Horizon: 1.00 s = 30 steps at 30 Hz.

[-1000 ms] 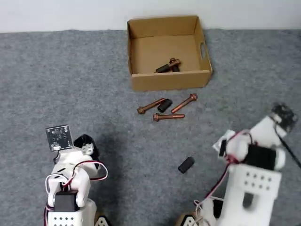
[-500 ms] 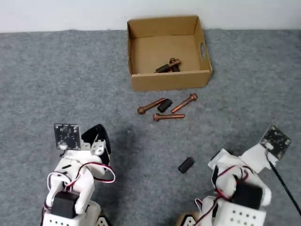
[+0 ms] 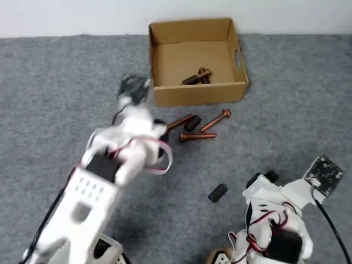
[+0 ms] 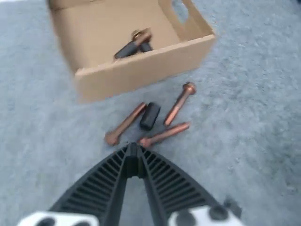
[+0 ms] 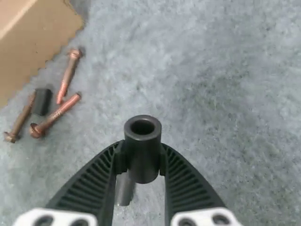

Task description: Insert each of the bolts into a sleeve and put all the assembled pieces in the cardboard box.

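Observation:
Three copper bolts (image 3: 214,120) (image 3: 197,136) (image 3: 180,121) and a black sleeve (image 3: 192,124) lie together on the carpet in front of the cardboard box (image 3: 198,93). Two assembled pieces rest inside the box. Another sleeve (image 3: 218,192) lies alone nearer the arms. My left gripper (image 4: 134,151) is shut and empty, its tip just short of the bolt heads (image 4: 111,138). At its tips, my right gripper (image 5: 141,157) is shut on a black sleeve (image 5: 142,147), held with its bore facing the camera.
Grey carpet (image 3: 66,82) covers the table, and a white wall runs behind the box. The left arm's body (image 3: 104,170) stretches diagonally over the left middle of the carpet. There is open carpet right of the bolts and box.
The left arm has swung out from its base up to the bolts. The right arm has turned its gripper almost in place.

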Each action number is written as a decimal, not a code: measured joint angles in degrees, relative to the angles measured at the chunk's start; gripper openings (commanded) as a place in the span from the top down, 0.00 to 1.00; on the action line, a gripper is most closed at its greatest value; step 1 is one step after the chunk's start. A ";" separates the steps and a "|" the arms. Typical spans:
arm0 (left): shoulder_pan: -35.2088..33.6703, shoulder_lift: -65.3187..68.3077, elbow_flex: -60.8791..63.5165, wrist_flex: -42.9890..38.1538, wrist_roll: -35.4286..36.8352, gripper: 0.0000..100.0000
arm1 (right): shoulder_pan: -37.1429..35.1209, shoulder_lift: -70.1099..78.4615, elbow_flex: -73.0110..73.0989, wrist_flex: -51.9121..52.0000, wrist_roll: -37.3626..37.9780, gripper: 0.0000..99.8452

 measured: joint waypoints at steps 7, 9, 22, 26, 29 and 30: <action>1.58 21.36 -18.99 0.00 -9.14 1.00 | -0.79 -0.97 0.09 -0.18 0.00 0.99; 1.49 26.02 -23.12 0.00 -11.52 0.99 | -0.79 -1.14 0.09 -0.18 0.00 0.99; 2.81 52.48 -45.19 2.64 -29.71 0.91 | -0.79 -1.14 0.09 -0.18 0.00 0.99; 3.25 61.27 -55.30 8.35 -31.65 0.85 | -0.79 -1.14 0.09 -0.18 0.00 0.99; 3.25 69.01 -64.62 13.10 -31.91 0.85 | -0.79 -1.14 0.09 -0.18 0.00 0.99; 3.25 71.91 -68.04 14.51 -31.91 0.85 | -0.79 -1.14 0.09 -0.18 0.00 0.99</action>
